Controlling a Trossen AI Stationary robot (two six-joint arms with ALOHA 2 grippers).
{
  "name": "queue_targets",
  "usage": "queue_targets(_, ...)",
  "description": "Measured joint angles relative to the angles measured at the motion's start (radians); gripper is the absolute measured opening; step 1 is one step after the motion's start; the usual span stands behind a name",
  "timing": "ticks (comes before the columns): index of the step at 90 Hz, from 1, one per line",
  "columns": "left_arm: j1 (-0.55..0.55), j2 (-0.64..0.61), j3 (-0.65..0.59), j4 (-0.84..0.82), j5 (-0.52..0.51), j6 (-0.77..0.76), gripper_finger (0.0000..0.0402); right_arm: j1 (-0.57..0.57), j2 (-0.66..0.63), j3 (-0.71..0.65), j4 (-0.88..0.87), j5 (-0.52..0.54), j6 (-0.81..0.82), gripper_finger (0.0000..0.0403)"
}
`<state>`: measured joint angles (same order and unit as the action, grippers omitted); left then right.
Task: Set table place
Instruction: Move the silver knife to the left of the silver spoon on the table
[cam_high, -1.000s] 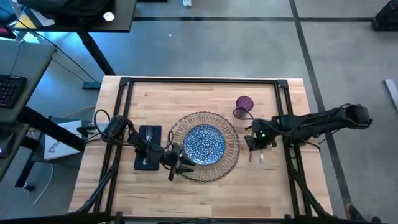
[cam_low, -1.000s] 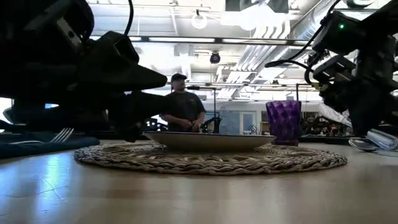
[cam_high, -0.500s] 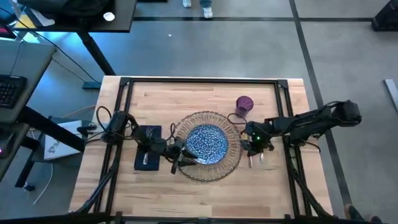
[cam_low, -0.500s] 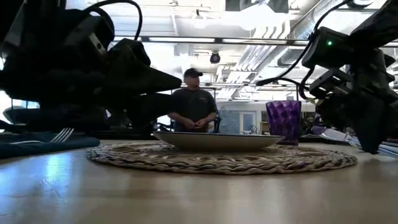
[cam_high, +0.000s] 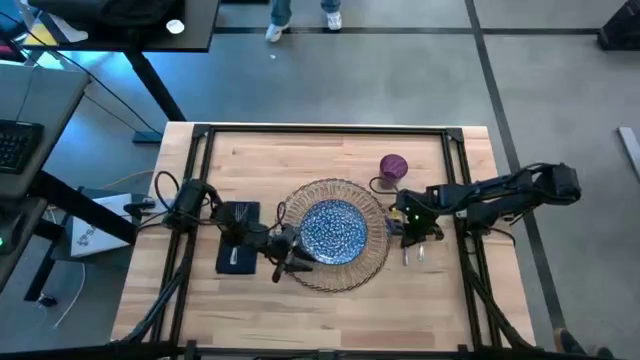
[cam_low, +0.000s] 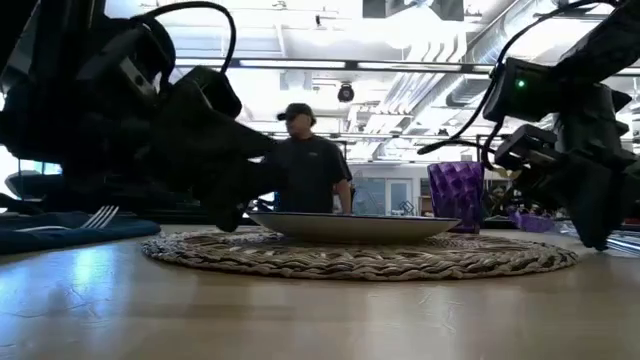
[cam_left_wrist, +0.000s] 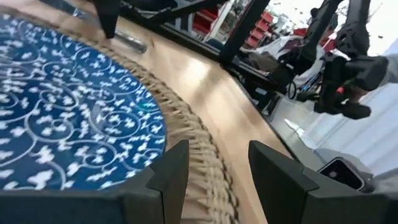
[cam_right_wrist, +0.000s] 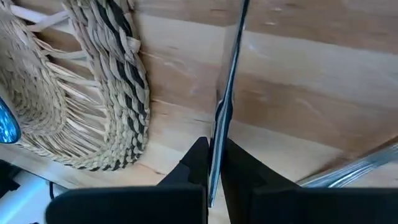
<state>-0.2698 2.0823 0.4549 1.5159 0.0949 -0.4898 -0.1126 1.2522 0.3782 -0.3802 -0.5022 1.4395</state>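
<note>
The table (cam_high: 330, 310) carries a nearly complete setting, and both arms work low over its middle. The wicker mat (cam_high: 372, 262) lies between the two grippers, its edge just beside the right one, with the blue-patterned plate (cam_high: 330, 232) centred on it. Behind the left gripper (cam_high: 292, 260) sits the dark napkin (cam_high: 238, 240) with a fork (cam_low: 100, 216) on it; this gripper hovers at the plate's near rim with its fingers (cam_left_wrist: 171, 171) spread and nothing between them. Beyond the right gripper (cam_high: 408, 236) stands the purple cup (cam_high: 393, 167). That gripper pinches a knife (cam_right_wrist: 227, 93) edge-on, low over bare wood just outside the mat, with another piece of silver cutlery (cam_right_wrist: 348, 165) close by. The step in hand appears to be laying the knife beside the mat; next it likely needs lowering flat, parallel to its neighbour, then release
</note>
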Motion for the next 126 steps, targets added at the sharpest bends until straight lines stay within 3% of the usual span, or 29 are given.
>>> queue_targets(38,-0.008,0.000,0.000,0.014,0.053,-0.006,0.0146,0.002,0.000,0.000,0.003,0.032,0.053,0.0002)
queue_targets(70,-0.026,0.000,0.000,0.017,0.050,-0.006,0.0146,0.002,-0.001,0.000,0.005,0.055,0.060,0.0068)
queue_targets(95,-0.029,0.000,0.000,0.017,0.049,-0.014,0.0146,0.002,-0.029,0.001,-0.012,0.086,0.071,0.0073)
queue_targets(117,-0.033,0.000,0.000,0.016,0.049,-0.006,0.0146,0.019,-0.089,0.093,-0.250,0.129,0.056,0.0074)
queue_targets(126,-0.033,0.000,0.000,0.016,0.049,-0.005,0.0146,0.049,-0.096,0.155,-0.328,0.205,0.026,0.0074)
